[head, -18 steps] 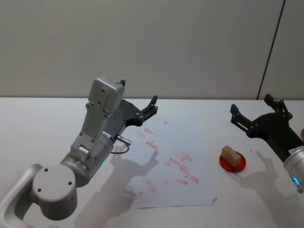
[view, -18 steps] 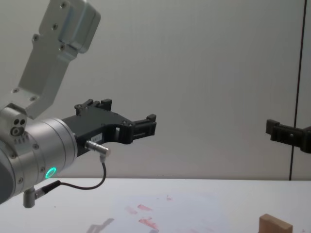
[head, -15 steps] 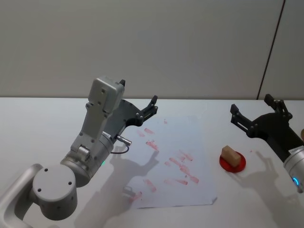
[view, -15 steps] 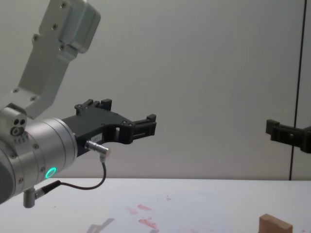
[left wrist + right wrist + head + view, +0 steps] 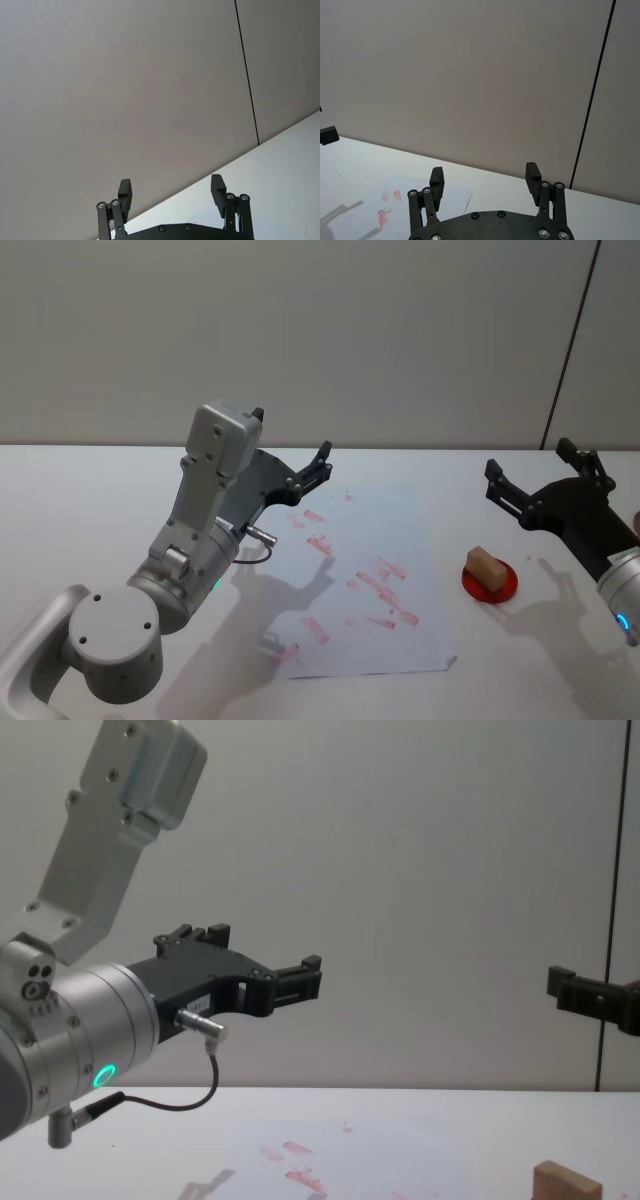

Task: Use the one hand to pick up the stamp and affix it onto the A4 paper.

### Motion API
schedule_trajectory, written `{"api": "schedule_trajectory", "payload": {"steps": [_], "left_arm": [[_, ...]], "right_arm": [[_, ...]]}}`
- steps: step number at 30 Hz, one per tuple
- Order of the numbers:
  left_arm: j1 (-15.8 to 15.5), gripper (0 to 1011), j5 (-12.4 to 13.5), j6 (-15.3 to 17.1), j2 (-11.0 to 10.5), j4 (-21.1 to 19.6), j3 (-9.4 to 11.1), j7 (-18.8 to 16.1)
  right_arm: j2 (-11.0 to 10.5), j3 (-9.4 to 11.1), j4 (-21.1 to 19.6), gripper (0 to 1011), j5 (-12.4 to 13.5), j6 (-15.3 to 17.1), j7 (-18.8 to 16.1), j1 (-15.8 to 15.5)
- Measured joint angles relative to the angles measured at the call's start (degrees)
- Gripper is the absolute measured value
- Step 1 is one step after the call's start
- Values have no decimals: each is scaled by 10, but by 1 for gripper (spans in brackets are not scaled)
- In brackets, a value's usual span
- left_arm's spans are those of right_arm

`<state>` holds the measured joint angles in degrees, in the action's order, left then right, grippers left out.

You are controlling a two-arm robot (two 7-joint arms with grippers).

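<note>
The stamp [image 5: 485, 564], a small tan wooden block, sits on a round red pad [image 5: 503, 588] at the right of the table. Its top also shows in the chest view [image 5: 567, 1185]. The A4 paper [image 5: 408, 533] lies flat in the middle with several red marks, and is seen low in the chest view [image 5: 340, 1138] and the right wrist view [image 5: 425, 192]. My right gripper [image 5: 529, 458] hovers open above and behind the stamp, apart from it [image 5: 484, 173] [image 5: 576, 990]. Over the paper's far left corner my left gripper [image 5: 292, 432] is held up, open and empty [image 5: 171, 186] [image 5: 250, 955].
The white table [image 5: 80, 500] runs back to a grey wall. My left arm's bulky grey segments [image 5: 205, 510] stand over the table's left side, with a cable [image 5: 190, 1100] hanging below the wrist. Bare table lies to the right of the red pad.
</note>
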<state>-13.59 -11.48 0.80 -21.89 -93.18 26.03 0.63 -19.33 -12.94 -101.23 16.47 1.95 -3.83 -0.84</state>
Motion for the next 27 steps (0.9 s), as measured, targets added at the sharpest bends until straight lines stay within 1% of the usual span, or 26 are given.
{"api": "schedule_trajectory", "payload": {"steps": [27], "left_arm": [[0, 1003, 0, 0, 0, 0, 0, 0]], "right_arm": [[0, 0, 0, 1001, 0, 0, 0, 0]]}}
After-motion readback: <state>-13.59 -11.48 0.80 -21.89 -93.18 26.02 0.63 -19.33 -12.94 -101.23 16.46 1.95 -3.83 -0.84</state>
